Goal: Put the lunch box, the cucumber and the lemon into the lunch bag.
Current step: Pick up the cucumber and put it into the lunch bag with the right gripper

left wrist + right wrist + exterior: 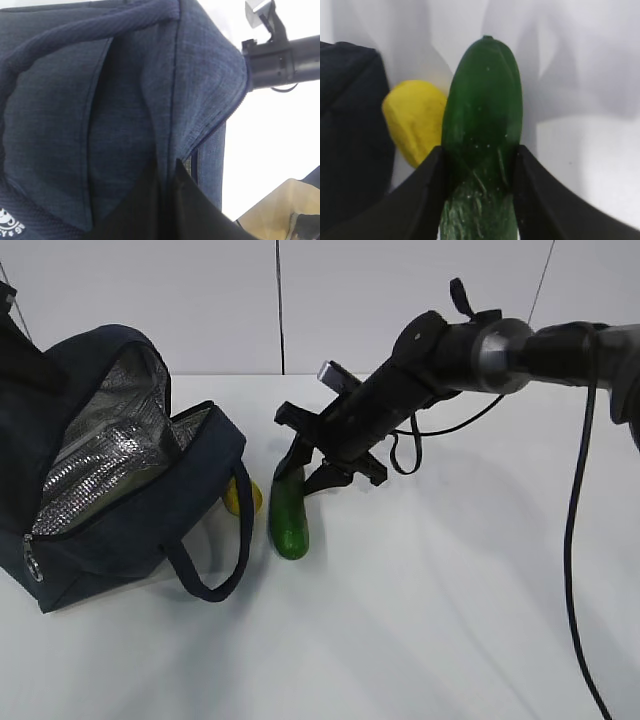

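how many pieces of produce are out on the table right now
2. The cucumber lies right of the lunch bag, with the right gripper closed around it. The lemon sits between cucumber and bag, partly behind a handle. More may be hidden inside the bag.

Green cucumber (482, 115) (glossy) beside lemon (416, 121)

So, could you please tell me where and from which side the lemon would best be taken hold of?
Probably across the lemon's narrow middle, coming down from above. It lies squeezed between the lunch bag and the cucumber, with a handle loop in front, so the sides look blocked. The right hand is clamped on the cucumber.
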You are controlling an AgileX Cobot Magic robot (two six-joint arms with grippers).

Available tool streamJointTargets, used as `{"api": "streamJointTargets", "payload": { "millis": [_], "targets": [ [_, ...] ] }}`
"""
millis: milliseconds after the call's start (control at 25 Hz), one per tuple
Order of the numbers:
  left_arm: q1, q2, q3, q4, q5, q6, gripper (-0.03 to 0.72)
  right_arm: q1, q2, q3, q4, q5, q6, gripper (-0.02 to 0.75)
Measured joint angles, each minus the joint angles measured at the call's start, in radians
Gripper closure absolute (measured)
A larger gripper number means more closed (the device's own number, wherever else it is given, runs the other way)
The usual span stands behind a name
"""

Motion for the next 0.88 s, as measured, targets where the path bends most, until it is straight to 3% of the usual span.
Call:
{"api": "streamJointTargets", "payload": {
  "millis": [280,480,880],
  "targets": [
    [0.0,0.0,0.0,0.0,0.006,0.0,0.693,-0.074,-0.046,-0.092,-0.01,0.126,-0.048,0.431],
    [0.0,0.0,0.0,0.0,0.008,0.0,0.693,-0.08,-0.112,-0.115,0.013,0.169,-0.084,0.432],
    [0.0,0.0,0.0,-0.002,0.014,0.002,0.693,-0.065,-0.149,-0.115,0.41,0.261,-0.2,0.432]
  ]
}}
